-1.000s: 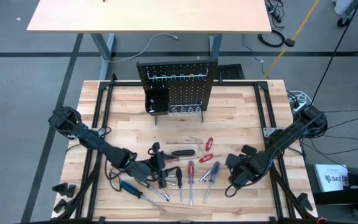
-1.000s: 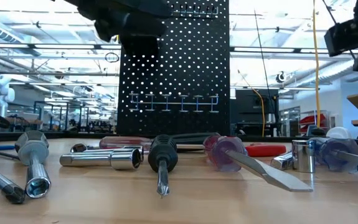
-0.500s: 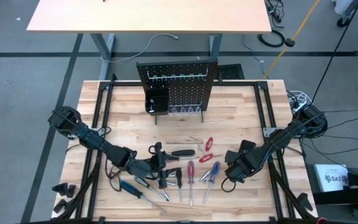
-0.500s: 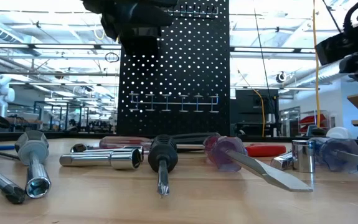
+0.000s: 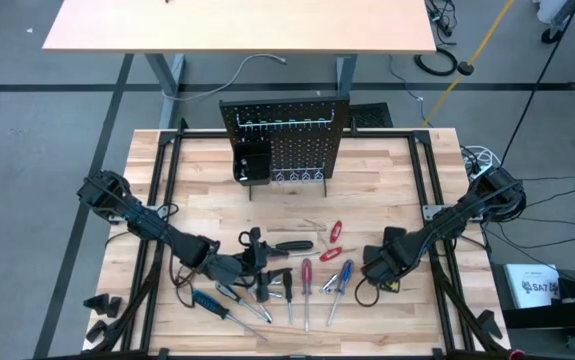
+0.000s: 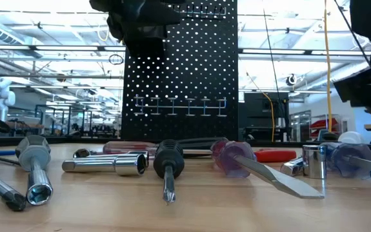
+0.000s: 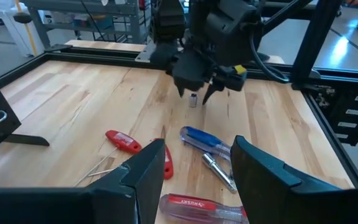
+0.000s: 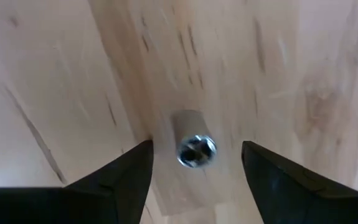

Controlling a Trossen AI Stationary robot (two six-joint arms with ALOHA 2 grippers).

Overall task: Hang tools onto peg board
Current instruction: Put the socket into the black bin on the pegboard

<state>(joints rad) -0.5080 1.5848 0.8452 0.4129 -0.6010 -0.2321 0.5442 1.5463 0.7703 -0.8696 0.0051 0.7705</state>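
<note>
- Since a second ago the right gripper has swung in toward the tool spread and dropped low over the table, its fingers spreading as it came; the left arm has not shifted.
- Directly below that gripper a small silvery socket stands upright on the bare wood, open end up, just beside the blue-handled screwdrivers and apart from them.
- My read on handling: the socket is solid metal, rigid, dense for its size, with a smooth round wall that could squirt out of a pinch or tip over; a square grip low across its barrel, one finger on each side, looks safest.
- Right gripper fingers stand apart on either side of the socket, not yet touching it.
- Nearby tools lie flat: two red-handled tools with thin shafts, a red screwdriver, a black-handled driver and a long socket wrench.
- Left gripper waits over the left part of the spread, fingers apart and holding nothing.
- Farther back, well apart from the tools, the peg board stands upright at the table's far edge, its hooks empty in the low view.
</note>
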